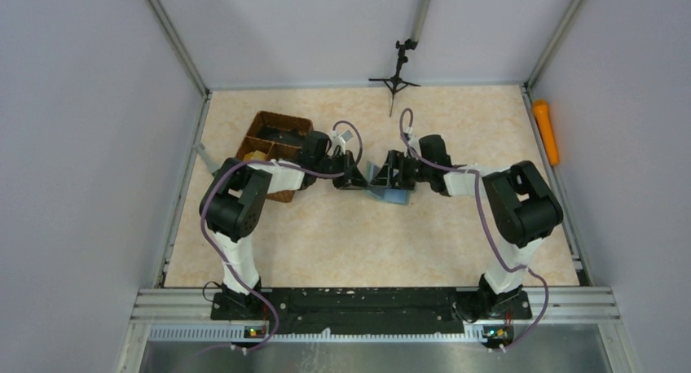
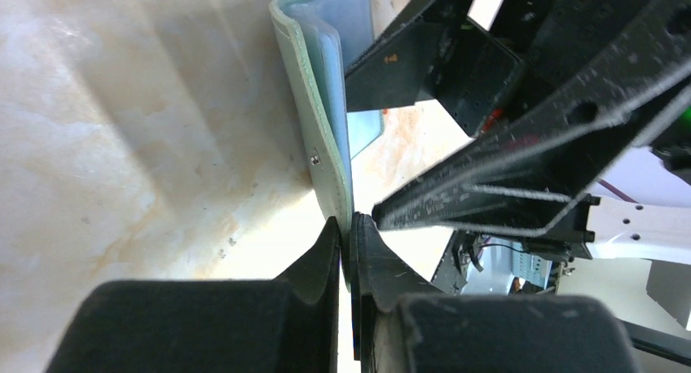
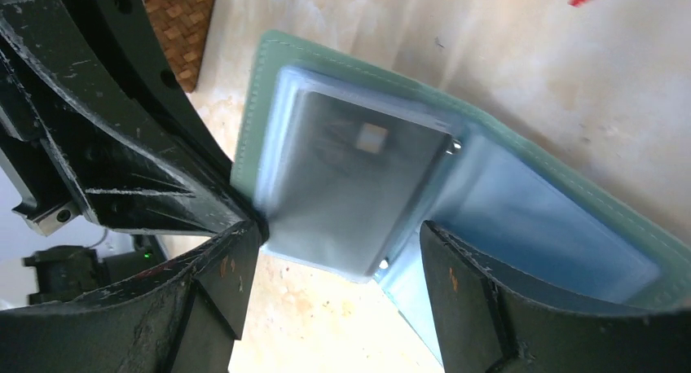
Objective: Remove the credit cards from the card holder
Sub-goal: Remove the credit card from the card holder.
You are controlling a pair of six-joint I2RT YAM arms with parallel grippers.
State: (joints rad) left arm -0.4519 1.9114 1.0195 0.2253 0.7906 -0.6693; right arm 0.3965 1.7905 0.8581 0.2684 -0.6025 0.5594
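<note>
From the top view, the two arms meet nose to nose mid-tabletop point(image 1: 342, 234): the left gripper point(image 1: 356, 176) and the right gripper point(image 1: 381, 177) almost touch, and the card holder point(image 1: 393, 196) peeks out blue-grey just beneath and beside the right gripper's tip. The brown wicker tray point(image 1: 273, 141) sits behind the left gripper, partly under that arm's wrist. Over to the left wrist view: the left gripper is pinched down narrow, its fingers point(image 2: 314, 263) clamped on the pale green edge of the card holder, which stands up on end straight ahead of the fingertips, and its blue-grey inner leaf curls away to the right. The right gripper's black frame crowds in close on that right side. Now the right wrist view: the card holder lies spread open directly ahead of the right gripper, green rim outside, clear sleeves inside. One dark credit card point(image 3: 350, 173) shows through the sleeve, tucked in. The right gripper stands wide, one finger point(image 3: 224, 283) on each side of the sleeve's near edge, gripping nothing, and the left gripper's tip bites the holder's edge just beyond its left finger.
</note>
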